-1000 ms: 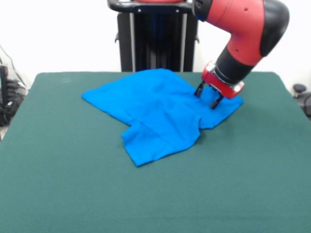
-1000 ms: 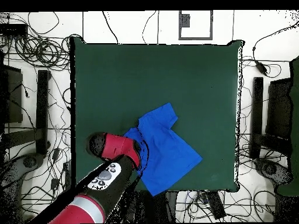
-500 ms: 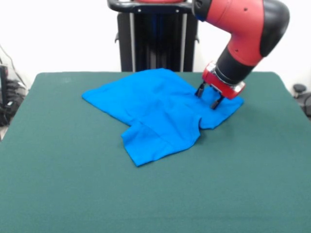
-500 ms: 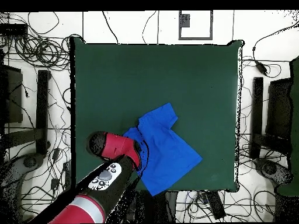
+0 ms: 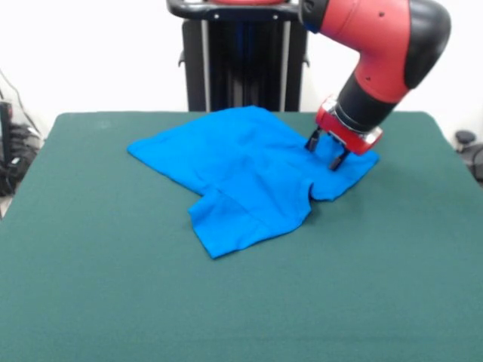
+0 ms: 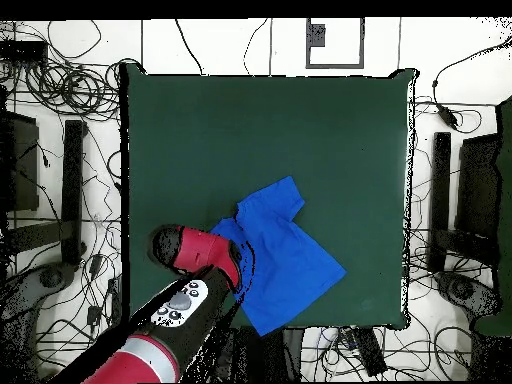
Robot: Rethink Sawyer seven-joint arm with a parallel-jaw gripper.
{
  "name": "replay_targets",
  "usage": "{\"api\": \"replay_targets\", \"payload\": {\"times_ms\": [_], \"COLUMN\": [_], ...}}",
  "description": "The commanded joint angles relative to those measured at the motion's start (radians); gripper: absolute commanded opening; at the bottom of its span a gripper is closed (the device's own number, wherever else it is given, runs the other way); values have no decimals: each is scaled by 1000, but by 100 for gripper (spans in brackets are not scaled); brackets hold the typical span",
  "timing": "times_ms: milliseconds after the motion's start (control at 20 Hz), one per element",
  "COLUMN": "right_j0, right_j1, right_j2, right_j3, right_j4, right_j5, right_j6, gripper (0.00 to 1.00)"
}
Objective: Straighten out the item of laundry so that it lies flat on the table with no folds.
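Front view, left to right. Table [image 5: 90,302] showed bare dark green felt along its left side. Item of laundry [image 5: 241,173] was a bright blue T-shirt on the far half of the top, a little right of centre, its far edge close to the table's far edge. Its leftmost corner came to a point well in from the table's left edge. The broad middle panel lay mostly smooth. A flap ran out toward the near side and ended in a blunt corner, with a fold line crossing it where it met the main body. A short dark crease showed just right of that flap. The right-hand part of the shirt lay under the arm's end.

Gripper [image 5: 325,153] stood over that right-hand part, tips down at the cloth. Two dark fingers [image 5: 311,141] sat a modest gap apart, with blue fabric showing between them and nothing clamped. Could not tell whether the tips pressed the cloth or hung just above it. The red and black arm [image 5: 377,53] came down from the upper right.

Overhead view: shirt [image 6: 285,255] lay near the table's base-side edge, one corner reaching it, with the arm's red wrist [image 6: 200,250] at its left side
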Motion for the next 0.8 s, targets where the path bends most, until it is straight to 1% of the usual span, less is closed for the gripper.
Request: {"api": "replay_targets", "payload": {"times_ms": [50, 250, 800], "right_j0": [58, 60, 62], "right_j1": [36, 32, 37], "right_j2": [146, 148, 137], "right_j3": [-86, -78, -113], "right_j4": [129, 133, 140], "right_j5": [16, 14, 69], "right_j6": [375, 376, 397], "gripper": [100, 100, 100]}}
